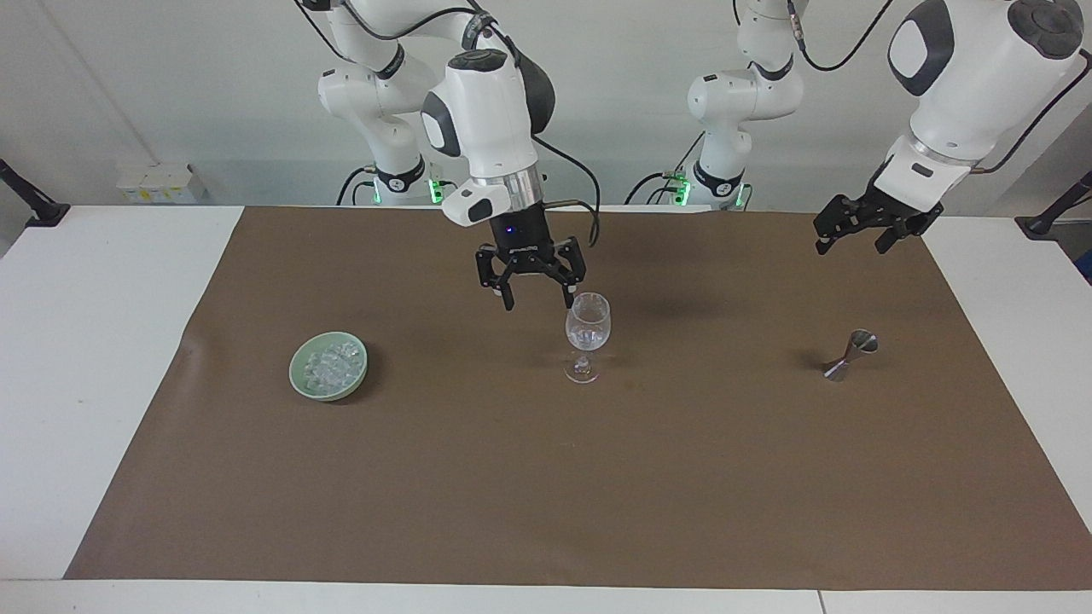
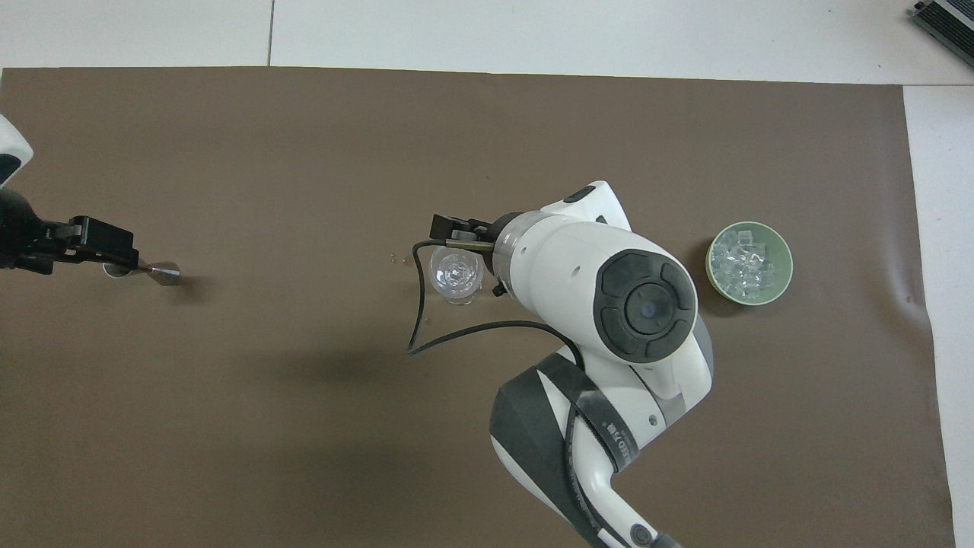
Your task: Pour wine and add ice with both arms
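A clear wine glass (image 1: 588, 328) (image 2: 455, 274) stands upright mid-mat, with ice (image 1: 587, 339) glinting in its cup. More ice (image 1: 333, 365) (image 2: 746, 263) fills a pale green bowl (image 1: 299, 378) (image 2: 786, 262) toward the right arm's end. My right gripper (image 1: 539, 302) hangs open and empty just above rim height, beside the glass on the bowl's side. In the overhead view its wrist hides all but one of its fingers (image 2: 450, 226). My left gripper (image 1: 851, 242) (image 2: 105, 245) is open and empty, in the air over a steel jigger (image 1: 850, 356) (image 2: 156, 269). The wine is out of view.
A brown mat (image 1: 546, 477) covers most of the white table (image 1: 85, 341). The right arm's cable (image 2: 417, 304) loops above the mat beside the glass. A few small specks (image 2: 396, 259) lie on the mat next to the glass.
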You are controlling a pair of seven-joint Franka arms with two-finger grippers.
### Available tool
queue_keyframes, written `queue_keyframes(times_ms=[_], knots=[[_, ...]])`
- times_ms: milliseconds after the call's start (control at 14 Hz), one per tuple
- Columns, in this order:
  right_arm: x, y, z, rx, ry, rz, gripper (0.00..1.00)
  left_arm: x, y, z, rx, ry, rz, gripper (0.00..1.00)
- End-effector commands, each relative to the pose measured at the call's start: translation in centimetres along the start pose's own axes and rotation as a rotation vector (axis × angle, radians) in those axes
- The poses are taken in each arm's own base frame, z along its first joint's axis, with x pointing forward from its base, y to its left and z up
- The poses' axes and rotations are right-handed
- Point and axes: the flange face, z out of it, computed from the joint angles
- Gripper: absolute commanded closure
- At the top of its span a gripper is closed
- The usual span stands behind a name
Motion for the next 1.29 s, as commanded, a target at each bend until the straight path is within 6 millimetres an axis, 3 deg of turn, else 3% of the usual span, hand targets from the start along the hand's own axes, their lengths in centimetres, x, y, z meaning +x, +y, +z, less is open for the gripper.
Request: queue_keyframes(times_ms=[0, 357, 571, 1000, 1214], knots=[[1.3, 2.4, -2.1, -0.069, 0.022, -0.026, 0.00, -0.5, 0.1, -0.1, 0.019, -0.013, 0.012, 0.00], [5.4, 6.7, -5.3, -0.147, 0.007, -0.049, 0.00, -0.4, 0.0, -0.1, 0.019, -0.013, 0.010, 0.00], [7.9, 10.9, -6.6, -0.190, -0.029, -0.060, 0.00, -0.5, 0.1, -0.1, 0.019, -0.014, 0.014, 0.00], [8.9, 17.2, -10.3, -0.277, -0.117, -0.054, 0.00, -0.5, 0.5, -0.1, 0.019, -0.018, 0.012, 0.00], [9.8, 21.3, -13.1, -0.264, -0.184, -0.086, 0.00, -0.6, 0.6, -0.1, 0.017, -0.015, 0.012, 0.00]])
